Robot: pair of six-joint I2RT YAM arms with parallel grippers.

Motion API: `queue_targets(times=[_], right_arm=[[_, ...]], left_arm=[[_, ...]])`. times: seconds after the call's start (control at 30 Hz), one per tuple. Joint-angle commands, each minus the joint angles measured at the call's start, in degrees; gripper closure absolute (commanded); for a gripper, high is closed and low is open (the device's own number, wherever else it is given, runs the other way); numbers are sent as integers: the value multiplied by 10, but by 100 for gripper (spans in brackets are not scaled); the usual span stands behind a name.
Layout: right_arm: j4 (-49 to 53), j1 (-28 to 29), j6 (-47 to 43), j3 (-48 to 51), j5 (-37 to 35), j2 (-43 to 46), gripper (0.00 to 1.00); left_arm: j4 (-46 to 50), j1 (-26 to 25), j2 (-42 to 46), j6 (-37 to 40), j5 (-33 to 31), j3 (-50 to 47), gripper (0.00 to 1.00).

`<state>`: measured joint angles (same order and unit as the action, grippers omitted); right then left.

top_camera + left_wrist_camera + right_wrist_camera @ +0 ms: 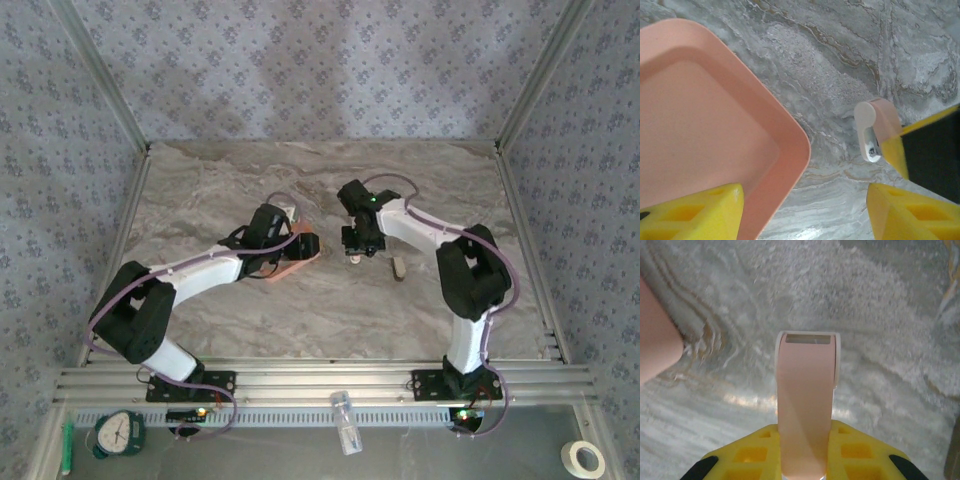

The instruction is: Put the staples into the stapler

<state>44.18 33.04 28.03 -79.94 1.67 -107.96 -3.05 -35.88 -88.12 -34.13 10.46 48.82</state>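
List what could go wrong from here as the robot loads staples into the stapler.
1. The right gripper clamps the stapler by one end, with most of it sticking out; it may pivot or slip if pushed.
2. The left gripper, open over the tray corner, sits close to the stapler; the arms could bump each other or nudge the tray.

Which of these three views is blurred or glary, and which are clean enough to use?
Right wrist view: the table is smeared and soft, with a pale glare streak left of the stapler, which is itself fairly crisp. Left wrist view: the tray rim and the marble veins are sharp. Top view: even light, no hard shadows, the stapler too small for detail.
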Motion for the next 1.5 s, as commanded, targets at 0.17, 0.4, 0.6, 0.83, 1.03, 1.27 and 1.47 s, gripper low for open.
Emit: queue_targets(times=[0.17, 0.4, 0.6, 0.83, 1.03, 1.27, 1.47], right_arm=[[41, -4, -18, -42, 13, -23, 64], [84, -28, -25, -1, -18, 81, 54], [113, -93, -55, 71, -41, 134, 49], [105, -136, -83, 100, -26, 121, 48], [88, -140, -82, 111, -17, 92, 48], [71, -145, -83, 145, -13, 69, 54], [68, -139, -91, 128, -28, 71, 77]], left_arm=[[-6, 21, 9, 11, 10, 8, 34], [-7, 24, 3, 19, 18, 9, 33], [-8, 24, -10, 20, 30, 21, 32], [-10, 25, -13, 15, 30, 24, 32], [-10, 24, -12, 11, 29, 24, 32], [-6, 24, -11, 14, 31, 29, 33], [-2, 25, -11, 13, 32, 35, 34]])
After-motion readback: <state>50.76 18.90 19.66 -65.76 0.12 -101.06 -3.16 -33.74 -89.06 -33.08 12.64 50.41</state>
